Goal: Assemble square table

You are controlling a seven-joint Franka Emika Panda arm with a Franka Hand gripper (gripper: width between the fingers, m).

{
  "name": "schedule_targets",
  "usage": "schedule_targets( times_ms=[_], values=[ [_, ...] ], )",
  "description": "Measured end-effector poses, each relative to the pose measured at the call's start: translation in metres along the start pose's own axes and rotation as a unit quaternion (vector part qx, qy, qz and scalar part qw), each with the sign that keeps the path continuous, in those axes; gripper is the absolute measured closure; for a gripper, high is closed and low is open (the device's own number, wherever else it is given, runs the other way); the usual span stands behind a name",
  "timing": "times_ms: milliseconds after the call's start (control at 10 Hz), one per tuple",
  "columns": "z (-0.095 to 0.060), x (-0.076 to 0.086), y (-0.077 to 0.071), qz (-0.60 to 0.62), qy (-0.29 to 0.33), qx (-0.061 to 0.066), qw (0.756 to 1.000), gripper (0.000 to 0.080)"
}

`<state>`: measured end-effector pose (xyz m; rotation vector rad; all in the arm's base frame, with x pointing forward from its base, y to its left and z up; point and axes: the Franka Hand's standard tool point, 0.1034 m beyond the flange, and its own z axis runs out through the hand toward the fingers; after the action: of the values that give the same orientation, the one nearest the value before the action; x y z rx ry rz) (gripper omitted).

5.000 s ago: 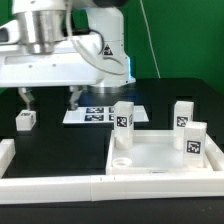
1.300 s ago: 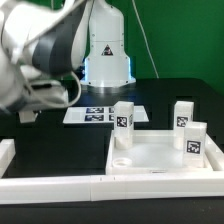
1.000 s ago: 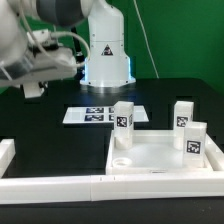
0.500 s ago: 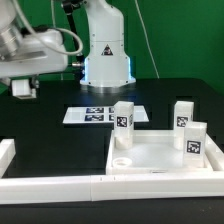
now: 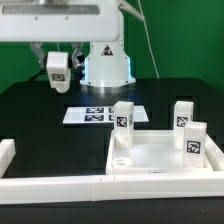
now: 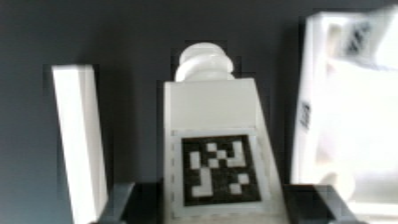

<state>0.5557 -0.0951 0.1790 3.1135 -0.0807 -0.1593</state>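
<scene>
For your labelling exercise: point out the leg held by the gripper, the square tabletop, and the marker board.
held leg (image 5: 58, 65), exterior view, tagged face.
square tabletop (image 5: 160, 155), exterior view, bare inner surface.
marker board (image 5: 72, 116), exterior view, left edge.

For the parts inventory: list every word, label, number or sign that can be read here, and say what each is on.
No words or numbers can be read anywhere.
Black-and-white marker tags only, no text: on the leg block in the end effector, on three leg blocks standing on the square table, and on the marker board.
A triangular sign on the robot base: too small to read.
</scene>
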Motion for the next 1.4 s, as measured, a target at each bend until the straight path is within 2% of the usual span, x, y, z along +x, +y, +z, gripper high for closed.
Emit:
schedule_targets(
  times_ms=[200, 500, 600, 700, 800, 900, 1000, 1100, 1400],
  values=[
    [0.005, 0.002, 0.005, -0.004, 0.067, -0.005, 0.998, 0.0509],
    [0.008, 0.010, 0.010, 0.002, 0.164, -0.023, 0.986, 0.0509],
    [0.021, 0.006, -0.001, 0.013, 0.200, -0.026, 0.979, 0.0509],
    [0.024, 0.011, -0.019, 0.013, 0.229, -0.027, 0.973, 0.0509],
    [0.026, 0.028, -0.039, 0.015, 0.279, -0.036, 0.959, 0.0509],
    [0.036, 0.039, -0.058, 0.021, 0.300, -0.036, 0.953, 0.0509],
    [0.036, 0.050, -0.071, 0.012, 0.312, -0.034, 0.949, 0.0509],
    [0.035, 0.048, -0.066, 0.011, 0.312, -0.037, 0.949, 0.0509],
    [0.037, 0.047, -0.065, 0.012, 0.310, -0.037, 0.950, 0.0509]
  ],
)
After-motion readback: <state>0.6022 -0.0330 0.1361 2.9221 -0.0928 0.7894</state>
